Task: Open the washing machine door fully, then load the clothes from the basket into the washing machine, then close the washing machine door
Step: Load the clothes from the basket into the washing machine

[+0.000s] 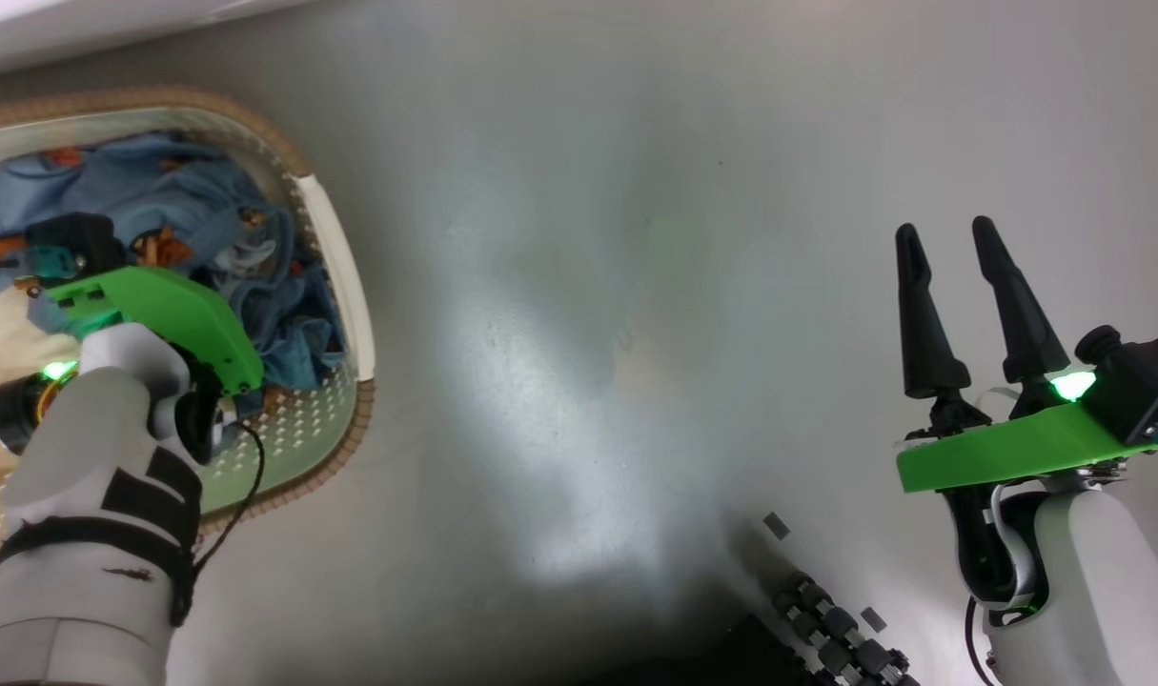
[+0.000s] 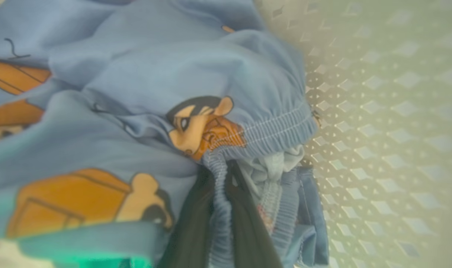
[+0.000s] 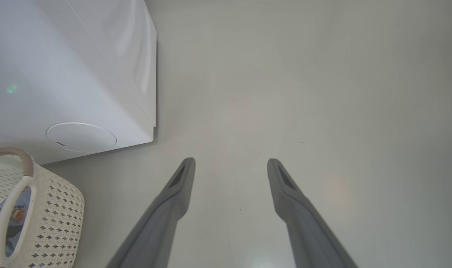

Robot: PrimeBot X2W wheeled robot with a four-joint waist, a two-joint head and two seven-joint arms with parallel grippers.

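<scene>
Blue printed garment (image 2: pixel 136 74) pinched in left gripper (image 2: pixel 222 171), right gripper (image 3: pixel 230 160) spread empty; loading step, likely lifting from basket (image 2: pixel 378 111) next.

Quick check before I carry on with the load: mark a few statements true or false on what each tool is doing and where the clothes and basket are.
1. The left tool is closed on the blue garment inside the basket. True.
2. The right tool grips clothing. False: it is open and empty above the floor.
3. The basket is empty. False: the blue garment and a cream garment lie in it.
4. The basket stands on the floor near the washing machine. True.
</scene>
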